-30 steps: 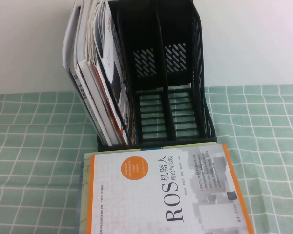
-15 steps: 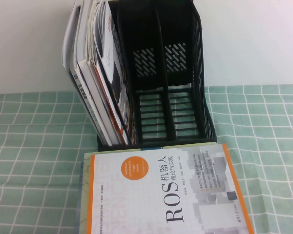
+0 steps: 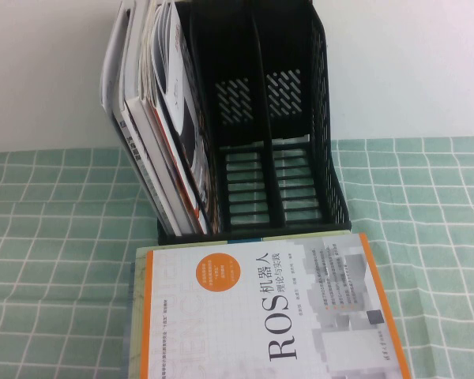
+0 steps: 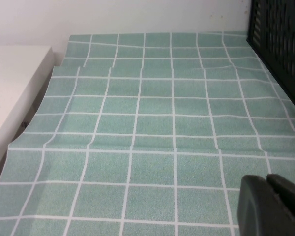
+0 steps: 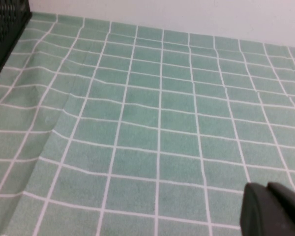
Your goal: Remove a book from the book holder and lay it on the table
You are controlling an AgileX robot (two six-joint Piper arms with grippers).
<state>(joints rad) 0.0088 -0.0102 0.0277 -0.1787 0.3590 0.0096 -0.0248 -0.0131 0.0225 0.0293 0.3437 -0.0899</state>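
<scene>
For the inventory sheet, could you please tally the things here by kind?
Books, stacked flat on the table: at least 2
Holder: 1
Magazines in the holder: too tightly packed to count
Grippers: 2, both shut; left gripper over the table left of the holder, right gripper over the table right of it
Total counted: at least 5

Your high view looks down at the book holder point(image 3: 261, 118); both wrist views skim low over the table point(image 4: 137, 123), sharing the holder's edge.
</scene>
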